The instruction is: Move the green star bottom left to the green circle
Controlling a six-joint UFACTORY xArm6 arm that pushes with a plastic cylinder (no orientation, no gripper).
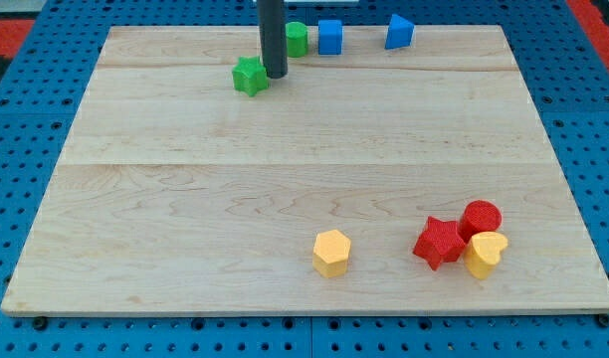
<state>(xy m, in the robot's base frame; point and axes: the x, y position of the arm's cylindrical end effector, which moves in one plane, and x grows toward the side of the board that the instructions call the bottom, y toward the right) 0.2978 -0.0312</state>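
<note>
The green star (249, 76) lies near the view's top, left of centre on the wooden board (185, 199). The green circle (298, 39) stands up and to the right of it, partly hidden behind the rod. My tip (276, 75) rests just right of the green star, touching or nearly touching its right side, and below and left of the green circle.
A blue cube (329, 37) and a blue triangle-like block (399, 32) sit right of the green circle along the top edge. At the bottom centre is a yellow hexagon, and at the bottom right are a red star (440, 242), a red circle (481, 218) and a yellow heart (485, 255).
</note>
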